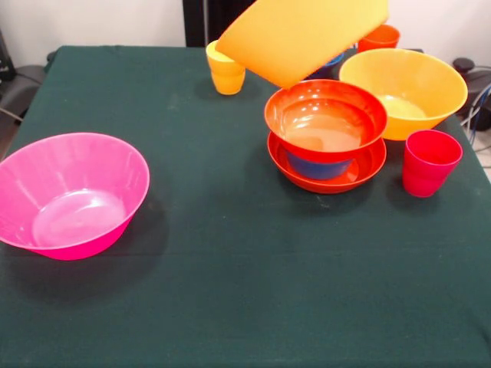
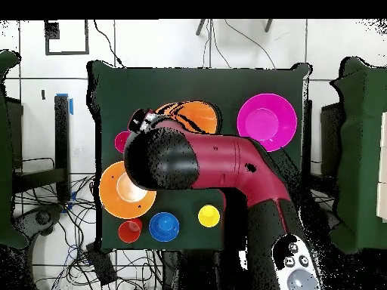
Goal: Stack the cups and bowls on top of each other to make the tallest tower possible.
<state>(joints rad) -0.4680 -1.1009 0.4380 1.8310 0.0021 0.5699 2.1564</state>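
A large orange-yellow bowl [image 1: 299, 34] hangs tilted in the air above the table's far side, so my gripper must be shut on it, but the gripper itself is out of the front view, above its top edge. Just below it stands the tower [image 1: 326, 146]: a red-orange bowl [image 1: 326, 119] on a blue bowl [image 1: 316, 166] in a shallow red-orange bowl [image 1: 360, 170]. Around it are a second orange-yellow bowl [image 1: 403, 92], a red-pink cup [image 1: 430, 161], a yellow cup [image 1: 225, 69] and an orange cup [image 1: 380, 36]. The pink bowl [image 1: 73, 195] sits alone at the left. From overhead, my arm [image 2: 204, 162] covers the tower.
Another blue bowl [image 2: 164, 226] sits between the orange cup [image 2: 130, 230] and the yellow cup [image 2: 209, 217] near the robot's side. A dark green cloth [image 1: 245, 291] covers the table. Cables and stands lie beyond the table's edges.
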